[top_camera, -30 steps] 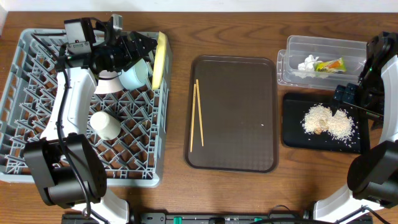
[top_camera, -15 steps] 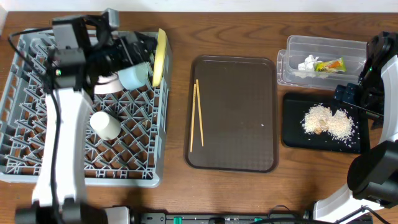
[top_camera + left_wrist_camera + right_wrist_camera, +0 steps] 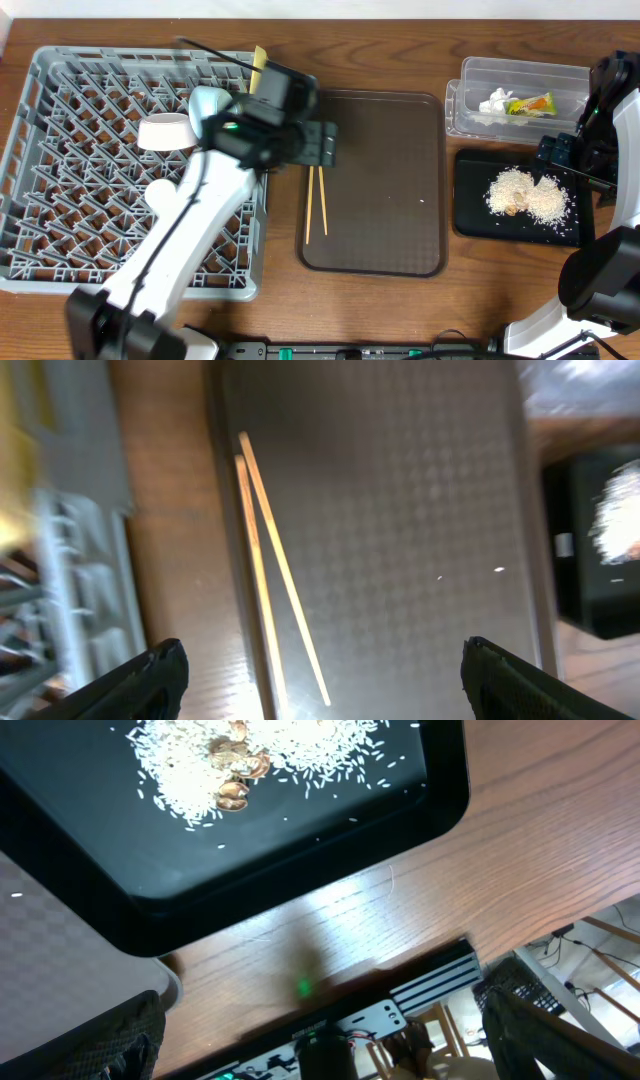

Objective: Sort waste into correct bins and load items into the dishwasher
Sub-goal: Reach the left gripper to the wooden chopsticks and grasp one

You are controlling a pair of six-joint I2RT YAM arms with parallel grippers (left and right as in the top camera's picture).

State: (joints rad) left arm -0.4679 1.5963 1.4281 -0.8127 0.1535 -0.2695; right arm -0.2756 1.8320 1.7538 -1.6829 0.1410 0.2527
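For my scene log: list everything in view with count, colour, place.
dish rack: 1, grey, left
plate: 1, yellow, on edge in rack
pink bowl: 1, pale pink, in rack
blue bowl: 1, light blue, in rack
cup: 1, white, in rack
serving tray: 1, dark brown, centre
chopsticks: 2, wooden, on serving tray
tub: 1, clear, far right
tissue: 1, white, in tub
wrapper: 1, green-yellow, in tub
black tray: 1, black, beside tub
rice crumbs: heap, beige-white, on black tray
left tool: 1, black, open above chopsticks
right tool: 1, black, open by black tray
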